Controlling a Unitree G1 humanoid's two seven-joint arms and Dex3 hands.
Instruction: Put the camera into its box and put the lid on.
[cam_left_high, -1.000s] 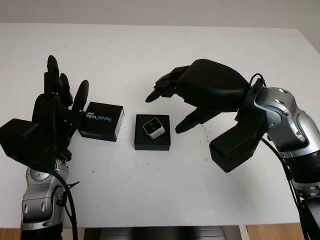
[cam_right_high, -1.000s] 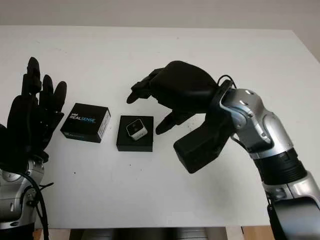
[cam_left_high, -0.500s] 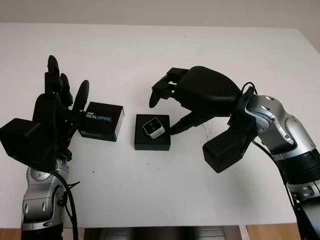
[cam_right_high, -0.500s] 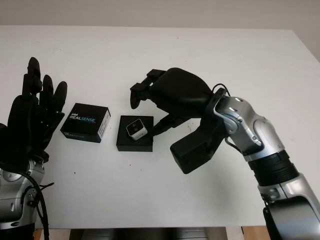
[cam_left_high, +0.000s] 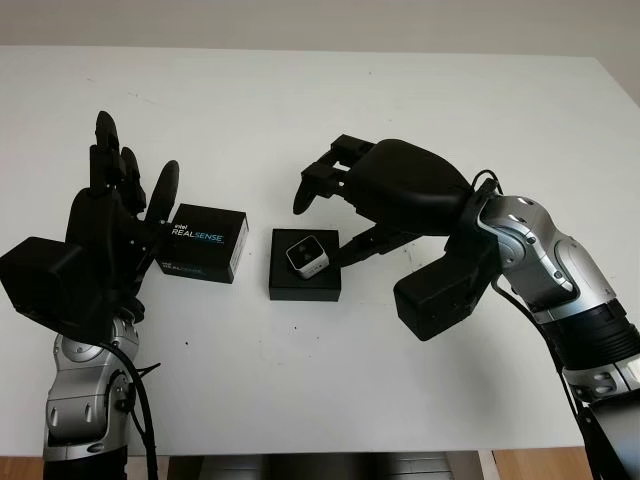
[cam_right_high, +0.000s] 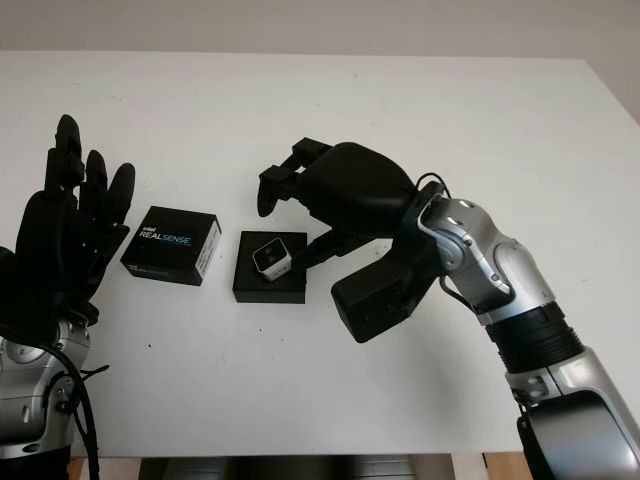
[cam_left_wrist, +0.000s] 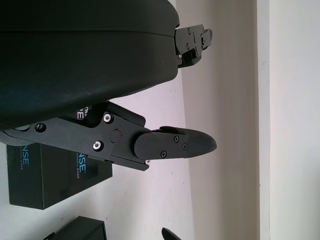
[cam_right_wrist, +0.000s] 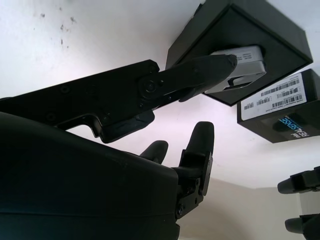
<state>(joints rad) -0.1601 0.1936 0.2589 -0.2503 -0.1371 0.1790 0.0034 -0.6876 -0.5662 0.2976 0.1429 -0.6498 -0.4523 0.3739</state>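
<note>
At the centre of the white table (cam_left_high: 300, 400), the small silver camera with a dark lens face (cam_left_high: 307, 256) is seated, slightly tilted, in the open black square box base (cam_left_high: 304, 285). The black right hand (cam_left_high: 340, 215) is poised over the box with nothing held: its thumb tip is at the camera's side, apparently touching it, and the other fingers (cam_left_high: 318, 180) are curled above the far edge of the base.

The step in hand is judged to be seating the camera. The camera should be pressed level into its recess with light force, so that the base is not pushed across the table. The hand should then be lifted straight up, clear of the base, before the lid is fetched.

Just beside the base, on the robot's left, the black rectangular lid (cam_left_high: 202, 243) is lying flat. "intel REALSENSE" is printed on its top in white and blue. In the right wrist view, a white barcode label (cam_right_wrist: 274, 97) is seen on its side; the label text cannot be read.

The black left hand (cam_left_high: 115, 215) is open and raised upright beside the lid, not touching it.
</note>
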